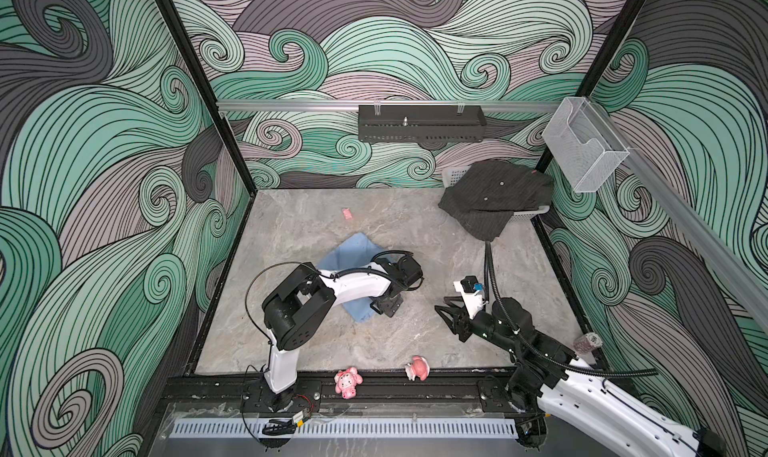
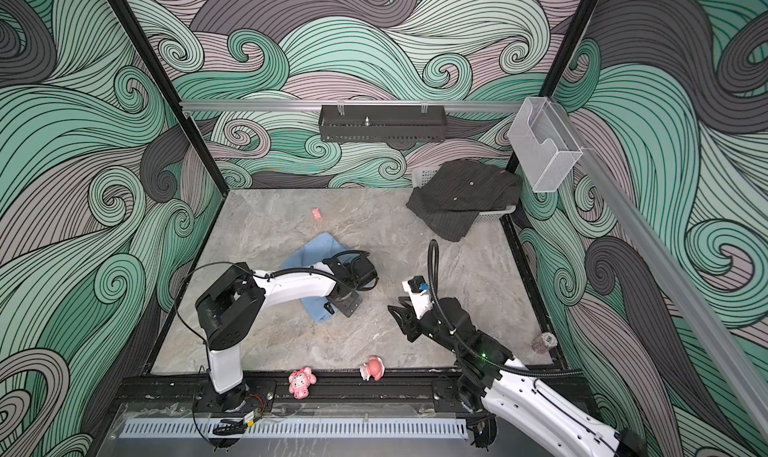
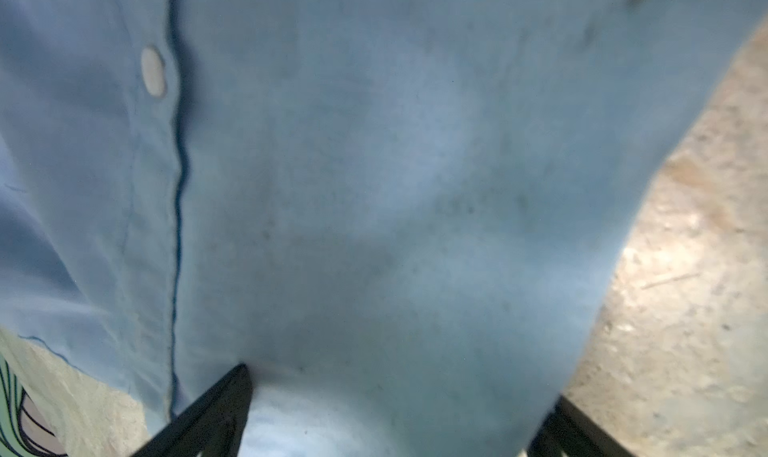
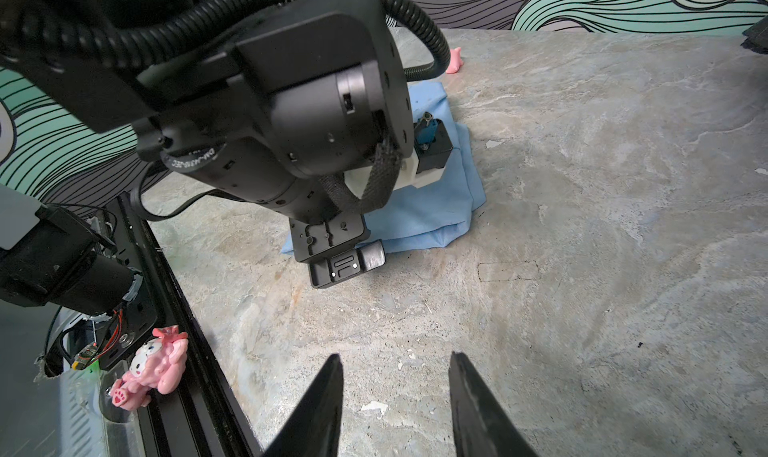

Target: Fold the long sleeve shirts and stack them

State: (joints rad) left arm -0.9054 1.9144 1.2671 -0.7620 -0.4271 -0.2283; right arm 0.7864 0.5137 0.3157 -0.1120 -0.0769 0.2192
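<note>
The light blue shirt (image 1: 349, 251) (image 2: 316, 251) lies folded into a compact bundle at the middle of the table. My left gripper (image 1: 384, 305) (image 2: 343, 305) points down onto its near edge. In the left wrist view its jaws stand wide apart (image 3: 401, 392) over the blue cloth (image 3: 374, 164), beside a pale button (image 3: 153, 71). The dark pinstriped shirt (image 1: 494, 197) (image 2: 461, 193) is draped over a white basket (image 1: 455, 174) at the back right. My right gripper (image 1: 446, 313) (image 4: 397, 357) hovers open and empty above bare table, to the right of the blue shirt (image 4: 436, 201).
Two pink toys (image 1: 348, 382) (image 1: 417, 367) sit on the front rail. A small pink piece (image 1: 347, 213) lies behind the blue shirt. A small cylindrical roll (image 1: 588, 342) stands at the right edge. A black shelf (image 1: 422, 122) and a clear box (image 1: 582, 143) hang on the walls.
</note>
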